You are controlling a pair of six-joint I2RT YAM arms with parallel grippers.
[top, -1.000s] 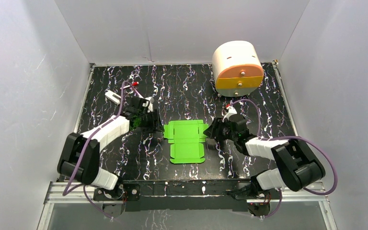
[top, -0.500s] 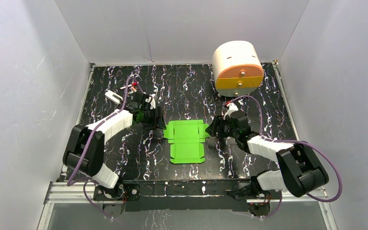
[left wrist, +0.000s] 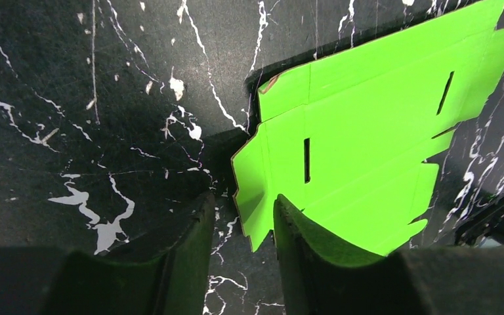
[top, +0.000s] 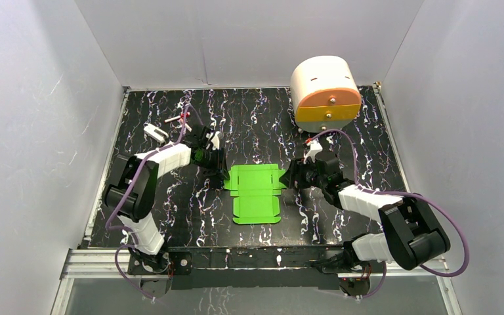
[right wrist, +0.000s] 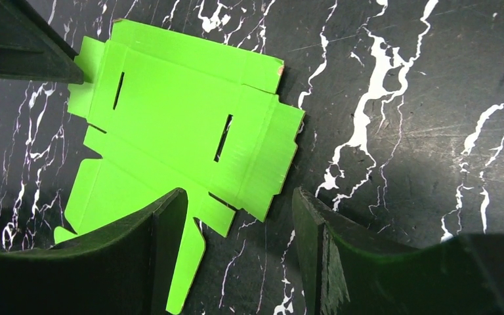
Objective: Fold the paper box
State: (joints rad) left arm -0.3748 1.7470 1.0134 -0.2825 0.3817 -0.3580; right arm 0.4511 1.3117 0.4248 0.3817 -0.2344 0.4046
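The paper box (top: 256, 193) is a bright green die-cut sheet with flaps and slots, lying flat in the middle of the black marbled table (top: 249, 118). My left gripper (top: 220, 172) is low at the sheet's far left corner. In the left wrist view the sheet (left wrist: 367, 118) has its small left flap between the left gripper's (left wrist: 241, 213) parted jaws, untouched on the outer side. My right gripper (top: 290, 181) is at the sheet's right edge. In the right wrist view its (right wrist: 236, 210) jaws straddle the side flaps of the sheet (right wrist: 170, 111) without closing on them.
A large cream-and-orange rounded drawer unit (top: 325, 92) stands at the back right. A small white object (top: 154, 132) and a red-tipped piece (top: 182, 117) lie at the back left. White walls enclose the table on three sides.
The left gripper has moved down and slightly right to the sheet's left corner, and its jaws have narrowed. The right gripper has risen a little. The sheet has not moved.
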